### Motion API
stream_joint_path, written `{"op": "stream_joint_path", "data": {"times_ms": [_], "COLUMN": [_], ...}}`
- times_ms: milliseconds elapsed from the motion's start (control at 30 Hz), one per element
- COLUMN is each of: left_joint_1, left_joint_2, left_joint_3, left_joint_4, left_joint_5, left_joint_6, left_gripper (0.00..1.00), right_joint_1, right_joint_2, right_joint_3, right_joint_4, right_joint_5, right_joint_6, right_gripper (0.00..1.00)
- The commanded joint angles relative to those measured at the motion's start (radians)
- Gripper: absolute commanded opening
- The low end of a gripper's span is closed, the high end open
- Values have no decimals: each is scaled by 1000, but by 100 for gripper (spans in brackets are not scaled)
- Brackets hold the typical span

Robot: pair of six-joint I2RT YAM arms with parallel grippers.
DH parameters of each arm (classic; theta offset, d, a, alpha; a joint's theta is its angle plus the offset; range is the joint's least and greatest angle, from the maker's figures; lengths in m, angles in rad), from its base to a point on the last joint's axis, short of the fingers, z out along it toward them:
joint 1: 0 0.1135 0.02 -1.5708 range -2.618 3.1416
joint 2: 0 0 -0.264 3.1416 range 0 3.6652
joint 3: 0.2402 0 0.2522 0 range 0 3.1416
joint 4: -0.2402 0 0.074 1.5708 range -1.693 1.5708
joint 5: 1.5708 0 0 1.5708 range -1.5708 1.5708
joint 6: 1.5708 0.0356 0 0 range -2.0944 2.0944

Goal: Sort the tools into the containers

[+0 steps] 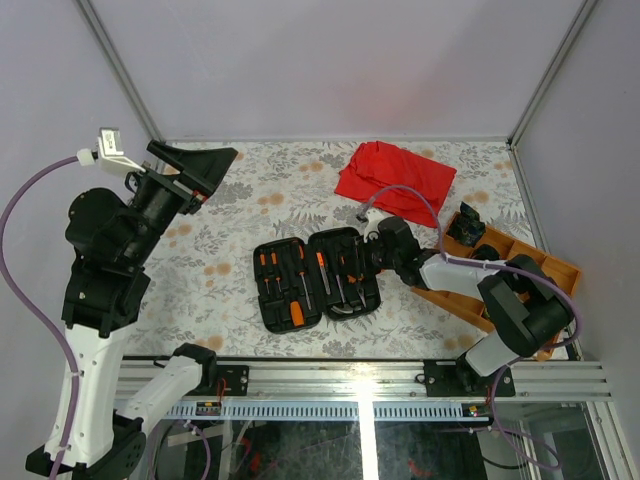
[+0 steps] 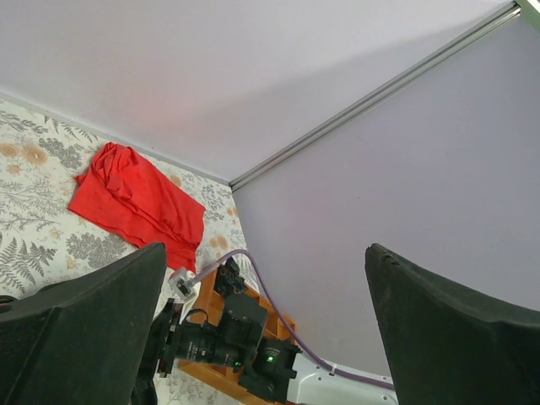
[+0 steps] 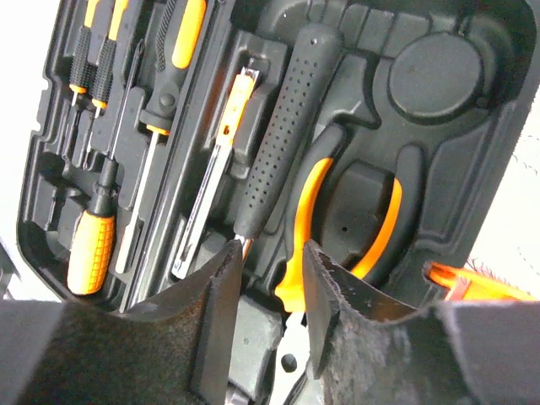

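The black tool case (image 1: 315, 278) lies open in the middle of the table. Its moulded slots hold several tools. In the right wrist view I see screwdrivers with black-and-orange handles (image 3: 93, 245), a long black-handled tool (image 3: 283, 143) and orange-handled pliers (image 3: 308, 219) lying in the case (image 3: 439, 76). My right gripper (image 3: 272, 253) hovers low over the case's right half (image 1: 365, 258). It is open by a narrow gap over the pliers' pivot, with the black tool's shaft by its left finger. My left gripper (image 1: 195, 170) is raised at the far left, wide open and empty (image 2: 266, 253).
A red cloth (image 1: 395, 172) lies at the back of the table, also in the left wrist view (image 2: 135, 202). An orange compartment tray (image 1: 510, 270) sits at the right under my right arm. Grey walls close the table on three sides.
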Motion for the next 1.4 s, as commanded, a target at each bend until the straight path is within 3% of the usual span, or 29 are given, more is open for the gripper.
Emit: {"op": "stream_joint_path", "data": {"times_ms": [0,433,733,1367], "left_joint_1": [5,5,6,5], "left_joint_2": [-29,-59,-65,-98], "left_joint_3": [-20,-36,-36,-54], "left_joint_4": [62,69,77,80], "left_joint_5": [-18,-44,-52,-70], "left_joint_6": [-4,9,6,14], "left_gripper": [100,100,100,100], "right_joint_1": [-3,92,158,179], "right_joint_2": [-64,-68,4,112], "right_joint_3": [66,202,275,332], "right_joint_4": [-130,-380,-445,-487], "right_joint_5": [39,142,185,191], "right_joint_6": [-47,-44,-41,-37], "right_gripper": [39,26,22,18]}}
